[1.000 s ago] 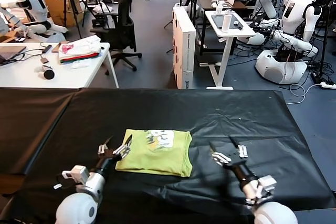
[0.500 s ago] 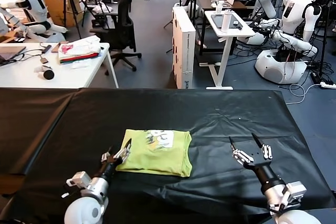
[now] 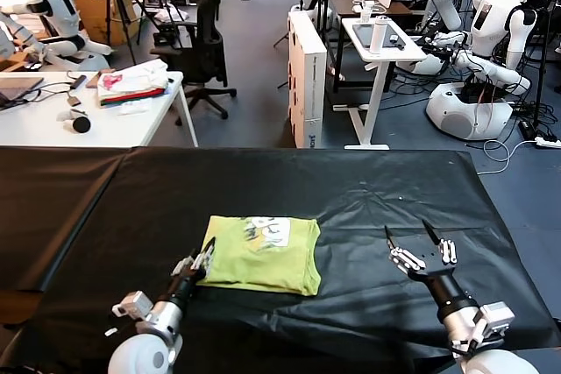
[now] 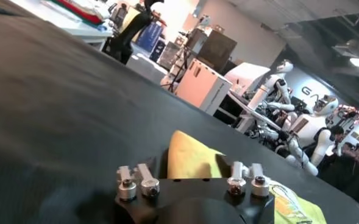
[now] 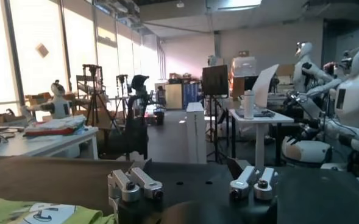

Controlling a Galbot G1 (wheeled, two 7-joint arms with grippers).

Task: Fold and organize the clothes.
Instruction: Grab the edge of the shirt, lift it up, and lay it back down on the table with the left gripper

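We see the folded T-shirt [image 3: 261,254] mid-table [image 3: 368,190], bare black cloth all round. Left gripper [image 3: 198,261] sits at its left edge, partly open, whether closing or not unclear. Right gripper [image 3: 419,241] hovers apart, fingers spread, empty.

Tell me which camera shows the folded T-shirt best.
The head view: the whole folded T-shirt lies in sight on the black table, print up, left gripper at its edge. The left wrist view catches only one edge; the right wrist view only a corner.

I see a table [image 3: 368,190] covered in wrinkled black cloth [image 3: 105,208]. Lying flat on it, a little left of centre and toward my near edge, is one folded lime T-shirt [image 3: 260,254], its print facing up.
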